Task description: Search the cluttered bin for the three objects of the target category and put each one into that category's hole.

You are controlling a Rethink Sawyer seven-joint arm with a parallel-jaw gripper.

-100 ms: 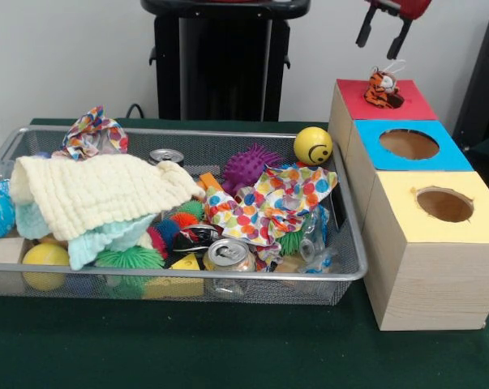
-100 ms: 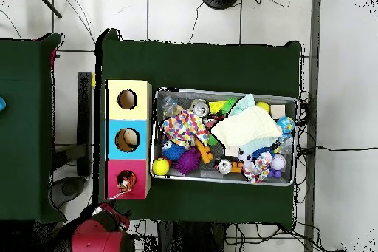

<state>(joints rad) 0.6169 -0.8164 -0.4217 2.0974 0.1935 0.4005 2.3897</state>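
Below and to one side of the black-fingered gripper [image 1: 383, 34], an orange, black and white striped tiger toy [image 1: 383, 89] sits in the red-topped box [image 1: 406, 101], with a blue-topped box [image 1: 451, 156] and a yellow-topped box [image 1: 406, 220] further from the gripper. Away to one side, the silver mesh bin [image 1: 228, 279] on the dark green table [image 1: 228, 348] holds a pale yellow cloth [image 1: 98, 190], a multicoloured polka-dot cloth [image 1: 272, 203], a purple spiky ball [image 1: 250, 166] and a yellow smiley ball [image 1: 313, 146].
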